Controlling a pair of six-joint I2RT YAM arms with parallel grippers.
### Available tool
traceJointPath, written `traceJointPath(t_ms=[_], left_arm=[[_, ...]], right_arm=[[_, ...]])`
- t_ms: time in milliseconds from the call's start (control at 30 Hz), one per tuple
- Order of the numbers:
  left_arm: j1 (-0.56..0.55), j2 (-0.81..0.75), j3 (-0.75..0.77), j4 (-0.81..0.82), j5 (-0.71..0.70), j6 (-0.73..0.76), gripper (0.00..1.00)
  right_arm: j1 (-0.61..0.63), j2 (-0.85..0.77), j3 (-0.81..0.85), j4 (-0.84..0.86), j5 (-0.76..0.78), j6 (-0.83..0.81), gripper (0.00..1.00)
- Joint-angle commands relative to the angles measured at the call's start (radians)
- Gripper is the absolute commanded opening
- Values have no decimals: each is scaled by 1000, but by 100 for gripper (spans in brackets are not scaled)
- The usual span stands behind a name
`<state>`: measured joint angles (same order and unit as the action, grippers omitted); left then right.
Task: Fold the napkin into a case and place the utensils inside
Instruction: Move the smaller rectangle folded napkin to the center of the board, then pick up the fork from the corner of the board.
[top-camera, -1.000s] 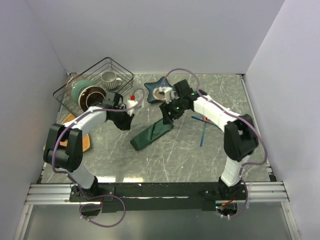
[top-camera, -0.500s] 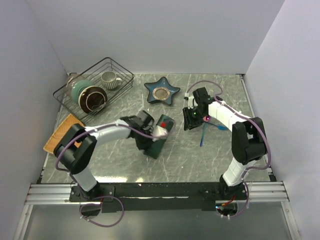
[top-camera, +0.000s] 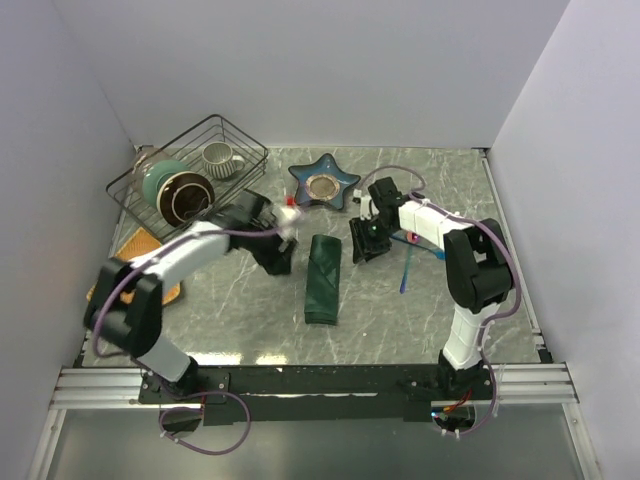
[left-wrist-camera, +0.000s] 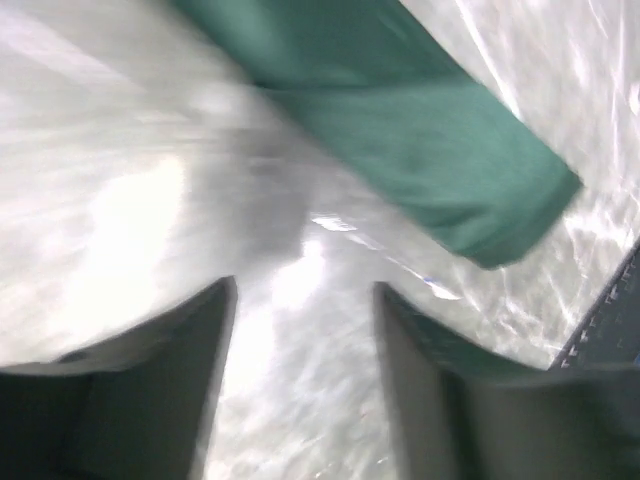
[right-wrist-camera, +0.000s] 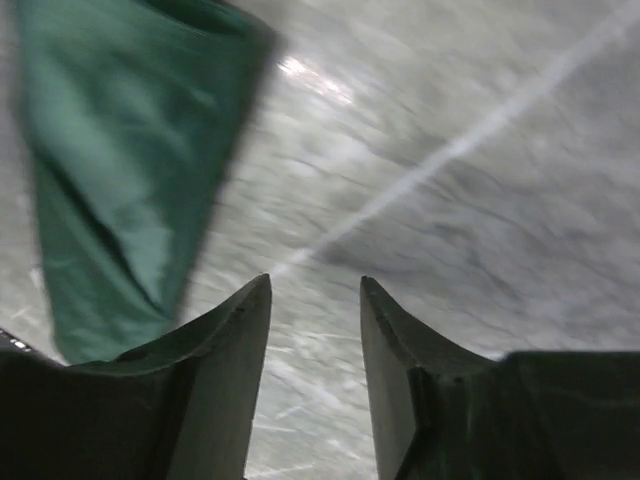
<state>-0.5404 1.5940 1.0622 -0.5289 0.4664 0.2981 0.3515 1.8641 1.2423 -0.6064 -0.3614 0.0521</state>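
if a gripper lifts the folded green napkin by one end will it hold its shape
Probably not: the napkin shows soft creases and rounded edges, so the free end would likely sag. Nothing visibly fastens its layers, so the fold may open. Pushed on the smooth table, it would likely bunch, not roll.

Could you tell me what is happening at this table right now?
Two robot arms are folding a dark green napkin into a utensil case. It lies as a long narrow strip on the table. The left gripper and right gripper flank it, both open and empty. The blue utensil and pink utensil lie to its right, not yet inside.
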Motion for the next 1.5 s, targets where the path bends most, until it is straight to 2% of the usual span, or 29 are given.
traceJointPath(t_ms=[0, 100, 233, 333, 367, 400, 467, 633, 700, 767, 900, 1000, 1100, 1267, 1333, 1467], left_arm=[[140, -189, 91, 32, 115, -48, 80], [200, -252, 154, 78, 95, -94, 99], [256, -261, 255, 72, 132, -134, 99], [267, -249, 278, 99, 150, -204, 99], [267, -247, 280, 113, 159, -227, 99], [269, -247, 272, 125, 170, -237, 99], [270, -253, 254, 176, 182, -261, 99], [278, -200, 242, 175, 224, -274, 99], [281, -151, 286, 132, 256, -255, 99], [287, -122, 314, 70, 264, -241, 99], [296, -143, 302, 75, 242, -266, 99], [298, -181, 254, 135, 226, -290, 99], [300, -198, 220, 184, 218, -370, 99], [306, -172, 206, 233, 204, -476, 99], [307, -163, 220, 233, 199, -490, 99], [310, -151, 249, 205, 190, -479, 99]], right_arm=[[-2, -72, 104, 17, -28, -27, 52], [-40, -144, 186, -90, -5, -118, 63], [-146, -248, 218, -298, 16, -337, 79], [-282, -261, 223, -454, 22, -565, 87], [-313, -253, 226, -490, 24, -677, 88], [-375, -246, 229, -518, 30, -722, 88], [-417, -220, 224, -556, 45, -837, 87], [-467, -146, 164, -426, 71, -1008, 80], [-467, -96, 193, -403, 116, -954, 79], [-505, -4, 285, -449, 118, -852, 76], [-655, 29, 338, -490, -8, -664, 75], [-756, -45, 248, -425, -82, -519, 75], [-805, -109, 125, -354, -154, -387, 75], [-812, -169, -16, -179, -240, -160, 75], [-812, -190, -90, -68, -235, -106, 75], [-812, -180, -145, 37, -191, 1, 73]])
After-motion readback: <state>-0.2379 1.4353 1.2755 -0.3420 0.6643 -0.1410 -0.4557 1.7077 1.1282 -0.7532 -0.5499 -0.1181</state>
